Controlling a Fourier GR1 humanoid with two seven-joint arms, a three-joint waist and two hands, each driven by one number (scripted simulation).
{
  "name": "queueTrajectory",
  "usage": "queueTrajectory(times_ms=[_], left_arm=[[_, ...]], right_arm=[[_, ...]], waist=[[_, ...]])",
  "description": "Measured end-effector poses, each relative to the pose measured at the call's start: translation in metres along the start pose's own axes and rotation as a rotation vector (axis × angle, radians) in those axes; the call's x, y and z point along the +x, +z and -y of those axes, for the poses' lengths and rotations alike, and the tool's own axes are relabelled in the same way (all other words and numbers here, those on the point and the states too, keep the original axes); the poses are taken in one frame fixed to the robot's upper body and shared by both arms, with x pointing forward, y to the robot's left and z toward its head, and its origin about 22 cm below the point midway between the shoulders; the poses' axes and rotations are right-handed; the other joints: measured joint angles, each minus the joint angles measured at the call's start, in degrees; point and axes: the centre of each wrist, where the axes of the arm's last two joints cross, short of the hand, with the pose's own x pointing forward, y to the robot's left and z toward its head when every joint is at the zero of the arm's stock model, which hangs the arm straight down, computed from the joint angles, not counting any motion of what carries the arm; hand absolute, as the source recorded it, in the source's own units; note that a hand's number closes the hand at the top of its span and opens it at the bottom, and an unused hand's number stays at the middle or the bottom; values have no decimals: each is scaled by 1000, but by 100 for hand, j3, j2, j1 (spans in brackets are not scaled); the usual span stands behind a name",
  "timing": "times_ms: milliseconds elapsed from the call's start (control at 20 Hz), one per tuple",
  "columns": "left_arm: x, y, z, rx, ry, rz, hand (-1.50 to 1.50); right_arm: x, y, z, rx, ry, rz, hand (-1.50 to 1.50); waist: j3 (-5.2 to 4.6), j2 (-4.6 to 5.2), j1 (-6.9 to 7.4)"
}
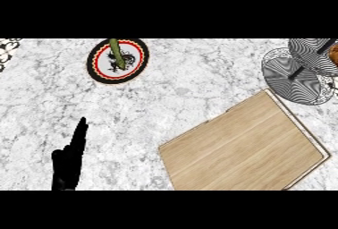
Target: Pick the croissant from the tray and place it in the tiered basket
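The croissant (334, 61) is taken to be the small brown patch cut off by the right edge, lying against the tiered basket (285, 74); too little of it is shown for this to be certain. No croissant is seen on the wooden tray (244, 143), which lies on the marble counter (165, 103) just below the basket.

The left hand (69, 162) is held at the lower left, well apart from the tray, with its fingers straight, together and pointing up; it is resting. The right hand is not shown, so the state of its fingers cannot be told.

The step in hand is judged to be the setting down in the basket. To do it well, the croissant should be lowered fully inside a tier's rim, clear of the dark centre post, and let go only once it is borne by the tier. The hand should then be drawn back upward, so that the basket is not knocked. The plate (138, 68) with a green vegetable (116, 48) at the top needs no attention.
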Motion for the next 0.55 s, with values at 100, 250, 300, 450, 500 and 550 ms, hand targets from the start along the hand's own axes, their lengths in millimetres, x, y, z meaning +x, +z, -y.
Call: queueTrajectory(times_ms=[100, 250, 300, 450, 500, 550], left_arm=[[-3, 3, -5, 16, 1, 5, 0], [-7, 5, -8, 30, 7, 1, 0], [-6, 5, -11, 34, 9, -6, 0], [-7, 7, -11, 39, 7, -6, 0], [-8, 8, -13, 41, 10, -6, 0], [-7, 6, -15, 42, 10, -8, 0]], right_arm=[[-5, -5, 28, -12, -11, -12, -150], [-14, -14, 77, -20, -15, -18, -150], [-19, -15, 91, -18, -12, -22, -150], [-30, -14, 135, -4, -11, -24, -150], [-33, -13, 151, 6, -14, -23, -150], [-38, -11, 166, 16, -13, -22, -150]], waist=[[-1, -14, -54], [-1, -28, -144], [-1, -32, -170], [-1, -36, -214], [-2, -40, -234], [-3, -38, -236]])
